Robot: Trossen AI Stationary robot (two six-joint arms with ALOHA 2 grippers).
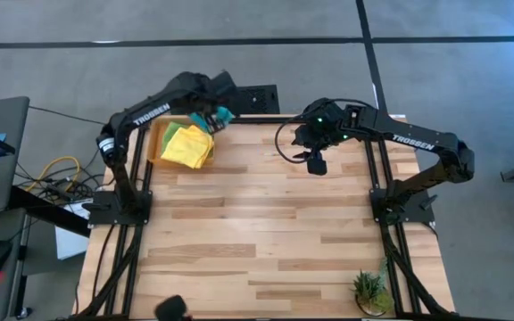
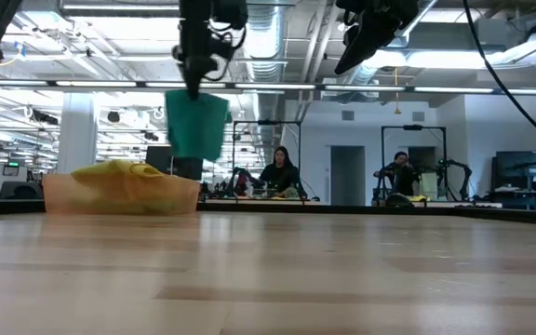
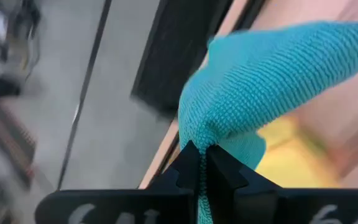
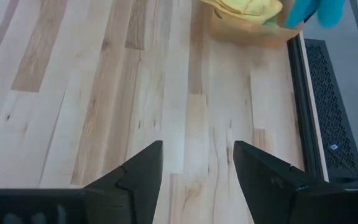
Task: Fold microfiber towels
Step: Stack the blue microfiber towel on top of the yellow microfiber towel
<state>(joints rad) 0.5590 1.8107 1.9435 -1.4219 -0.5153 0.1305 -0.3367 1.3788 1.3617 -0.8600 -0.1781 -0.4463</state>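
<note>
Fingers point(image 3: 191, 171) of the left arm were pinched tight on a corner of the teal microfiber towel point(image 3: 260, 81), whose ribbed cloth bunched where they met and spread out beyond them. Seen from counter height, that towel point(image 2: 196, 126) hung in the air from the left fingers point(image 2: 194, 88), its lower edge clear of the heap below.

Under it, at the far left corner of the wooden counter point(image 1: 266, 223), sat the orange tray point(image 1: 156, 143). A yellow microfiber towel point(image 1: 189, 147) lay crumpled on top of the heap in the tray, with a strip of lime green towel point(image 1: 170, 134) showing at its far left edge. From overhead, the teal cloth showed just beyond the tray's right end, beside the left gripper point(image 1: 211, 118).

The right arm's fingers point(image 4: 266, 180) were spread wide apart and held nothing, with bare wood between them. That right gripper point(image 1: 315, 160) hovered over the far middle of the counter, well apart from the tray.

A small potted plant point(image 1: 370, 292) stood at the near right corner. Beyond the counter, two people point(image 2: 279, 172) sat at distant workstations.
</note>
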